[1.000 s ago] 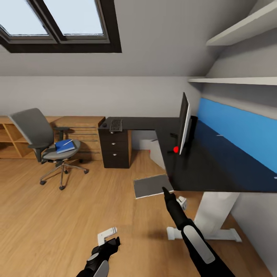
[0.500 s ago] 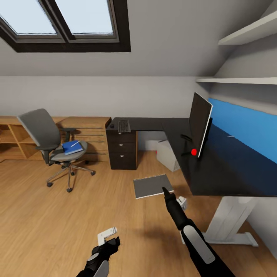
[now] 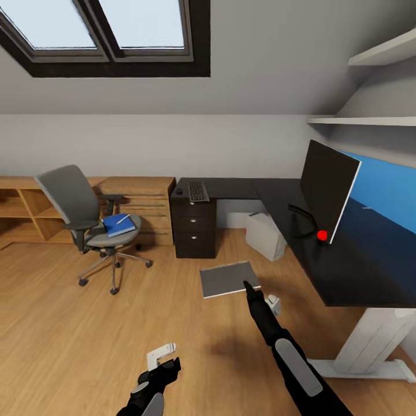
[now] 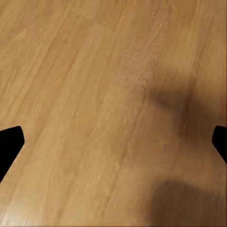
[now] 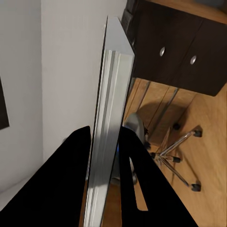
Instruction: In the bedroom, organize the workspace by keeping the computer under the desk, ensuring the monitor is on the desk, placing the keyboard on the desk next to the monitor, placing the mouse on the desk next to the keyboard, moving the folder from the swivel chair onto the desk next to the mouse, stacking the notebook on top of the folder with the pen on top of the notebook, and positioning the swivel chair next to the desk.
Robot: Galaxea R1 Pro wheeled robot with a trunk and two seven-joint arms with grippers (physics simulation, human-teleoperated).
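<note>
Change of view: the whole head picture has swung since a second ago, so the camera has turned, not the furniture. The desk (image 3: 277, 199) and chair (image 3: 86, 216) sit further right in frame, and the monitor (image 3: 326, 193) now shows its black face rather than its edge. Judged: the robot is on its way across the bedroom with its load, and no placing has begun.

Right gripper (image 3: 248, 284): closed on a thin grey slab (image 3: 228, 279), carried flat above the floor and short of the desk edge. In the right wrist view the slab (image 5: 111, 109) is edge-on, silver with ridged layers, clamped between both fingers (image 5: 61, 184). It is probably the notebook, though nothing confirms this.

Left gripper (image 3: 164, 363): low over bare floor, fingertips wide apart and holding nothing.

Folder (image 3: 121, 225): bright blue, flat on the chair seat, with the white pen (image 3: 122, 219) lying on it.

Keyboard (image 3: 197, 192) and mouse (image 3: 179, 190): side by side on the desk above the drawers, well apart from the monitor.

Computer (image 3: 266, 236): white box under the desk.
</note>
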